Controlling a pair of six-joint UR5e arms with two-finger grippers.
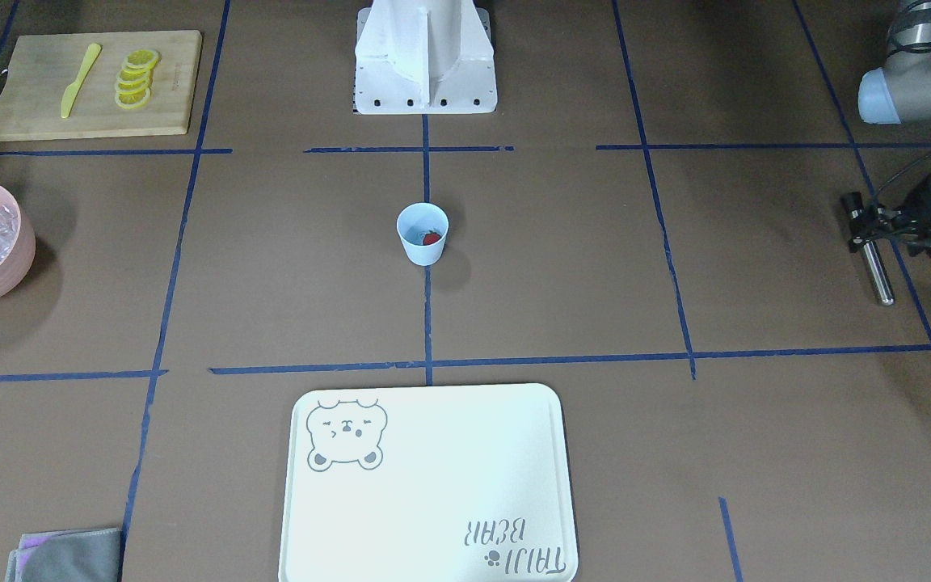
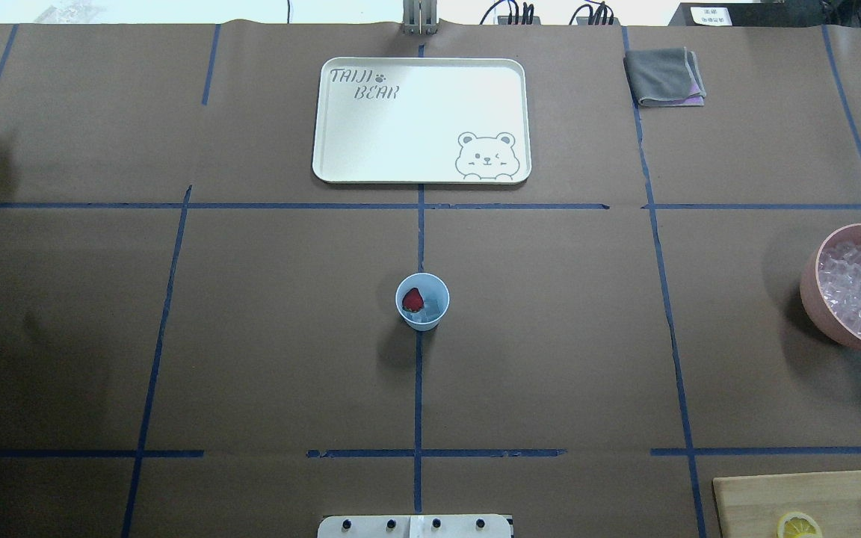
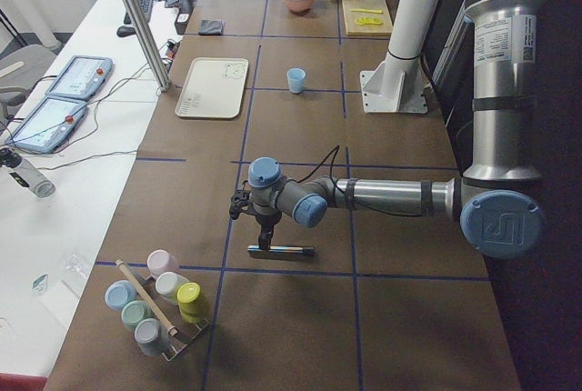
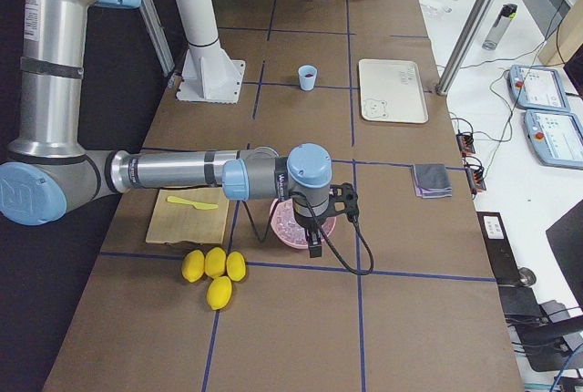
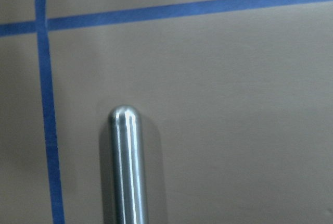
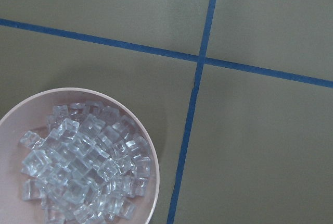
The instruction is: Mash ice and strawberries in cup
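Observation:
The light blue cup (image 2: 422,320) stands upright at the table's middle on a blue tape line, also seen in the front view (image 1: 423,250). Inside it lie a red strawberry (image 2: 412,300) and clear ice (image 2: 431,308). Far from the cup, my left gripper (image 1: 855,230) is open above a steel rod (image 1: 878,275) that lies on the table; its rounded tip fills the left wrist view (image 5: 127,166). The fingers do not hold it. My right gripper (image 4: 314,232) hangs over the pink bowl (image 2: 808,288) of ice cubes (image 6: 83,166); its fingers are open.
A white bear tray (image 2: 371,142) lies beyond the cup. A cutting board (image 1: 37,97) carries lemon slices (image 1: 136,79) and a yellow knife (image 1: 80,79). Whole lemons (image 4: 214,269), a grey cloth (image 2: 664,76) and a rack of pastel cups (image 3: 155,305) sit at the edges.

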